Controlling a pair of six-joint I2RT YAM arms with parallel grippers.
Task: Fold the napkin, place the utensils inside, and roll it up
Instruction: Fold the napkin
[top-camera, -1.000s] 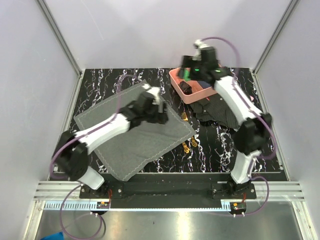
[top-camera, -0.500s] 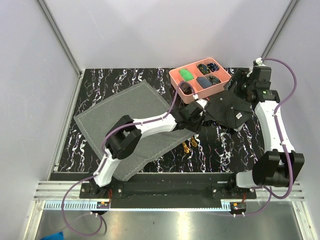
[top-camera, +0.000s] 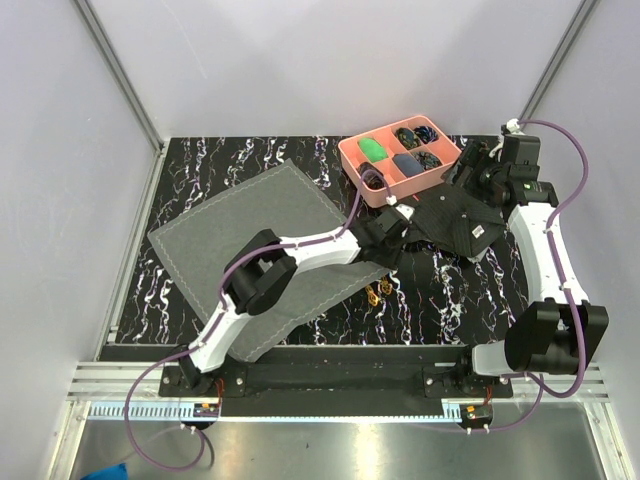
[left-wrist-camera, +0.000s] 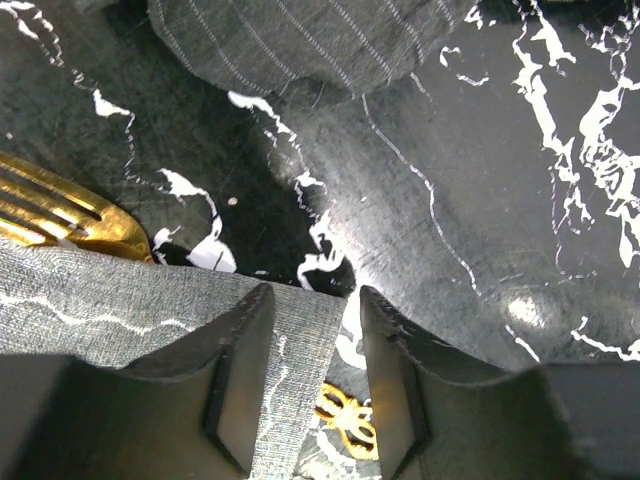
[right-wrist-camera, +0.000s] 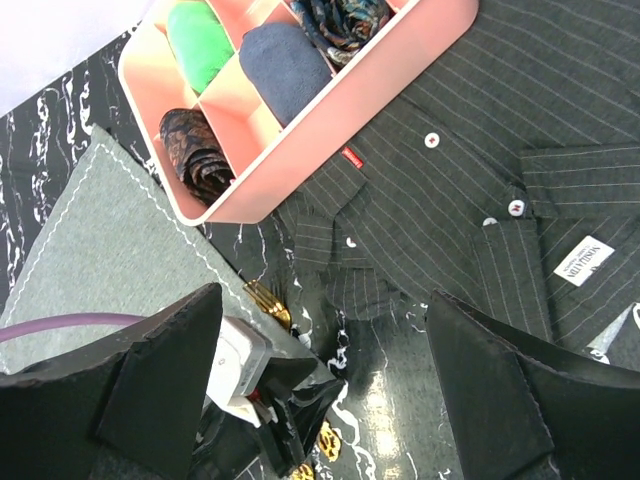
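The left arm has swung off the middle of the napkin (top-camera: 250, 235) out to its right-hand corner, and the right arm has pulled away from the pink tray (top-camera: 352, 172) toward the right side. The left gripper (left-wrist-camera: 312, 310) has narrowed. Its jaws stand part-closed on either side of that corner, with flat cloth showing in the gap, so nothing is pinched yet. The right gripper (right-wrist-camera: 322, 300) gapes wide over the pinstriped shirt (right-wrist-camera: 480, 130), holding nothing.

The napkin lies spread open on the black marbled table (top-camera: 200, 160). It looks light, limp and thin, so it should be pinched right at the stitched corner and lifted gently or it will drag. The gold fork (left-wrist-camera: 60, 210) lies touching the napkin's edge. It is stiff and slick and may slide.

The shirt's white tag (right-wrist-camera: 583, 262) carries print large enough to read up close.
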